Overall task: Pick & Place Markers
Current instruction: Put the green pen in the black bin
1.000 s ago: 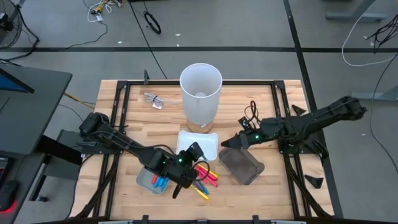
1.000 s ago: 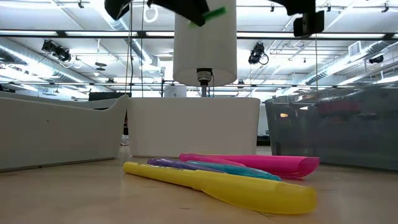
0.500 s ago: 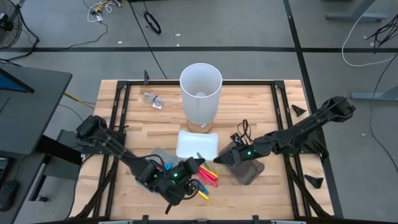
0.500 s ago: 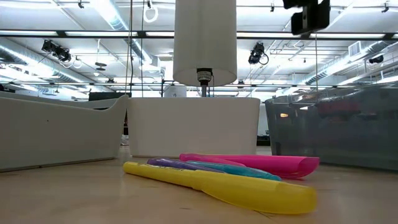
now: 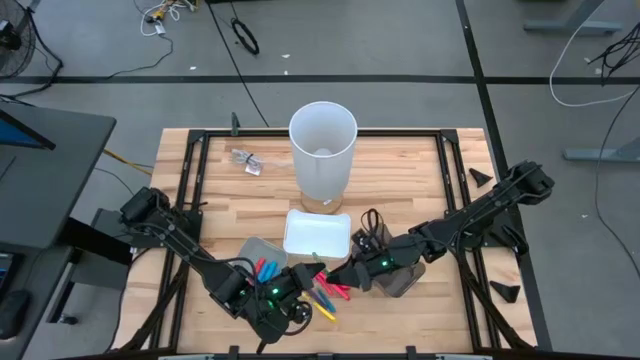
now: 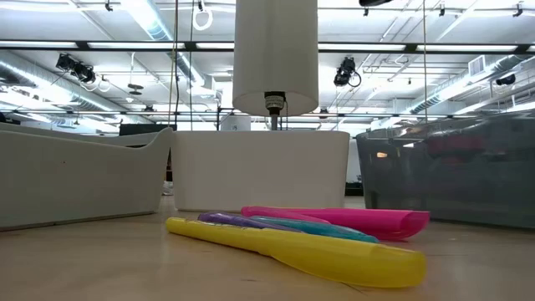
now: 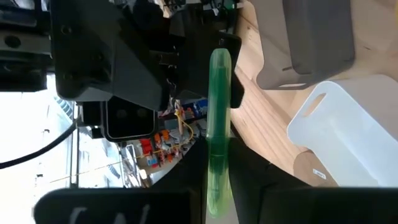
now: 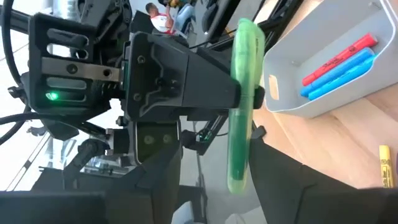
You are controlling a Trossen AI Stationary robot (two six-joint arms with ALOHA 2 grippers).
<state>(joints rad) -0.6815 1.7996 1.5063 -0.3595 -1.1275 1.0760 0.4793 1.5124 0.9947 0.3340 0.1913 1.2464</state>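
Observation:
My left gripper (image 5: pixel 312 270) is above the table's near middle, shut on a green marker (image 7: pixel 219 124). My right gripper (image 5: pixel 340 275) faces it from the right, open. Its fingers stand on either side of one end of the green marker (image 8: pixel 241 106), and I see no touch. Pink, yellow, teal and purple markers (image 6: pixel 292 247) lie flat on the wood below. Red and blue markers (image 8: pixel 339 65) lie in the light grey tray (image 5: pixel 250 268). My left gripper pinches the green marker's barrel (image 7: pixel 217 180) between its two fingers, which lie across it. In the right wrist view the hold sits partway along the barrel (image 8: pixel 250 93). The marker is lifted clear of the table, and both its ends stick out past the fingers.
A tall white cylinder (image 5: pixel 323 150) stands at the far middle, with a white tray (image 5: pixel 317 232) in front of it. A dark grey tray (image 5: pixel 400 278) lies under my right arm. A small clear object (image 5: pixel 246 160) lies at the far left.
My left gripper has carried the green marker toward the near edge, turning as it went, and has left the top of the low view. My right gripper has moved left and nearer, up to the marker, and has stayed open.

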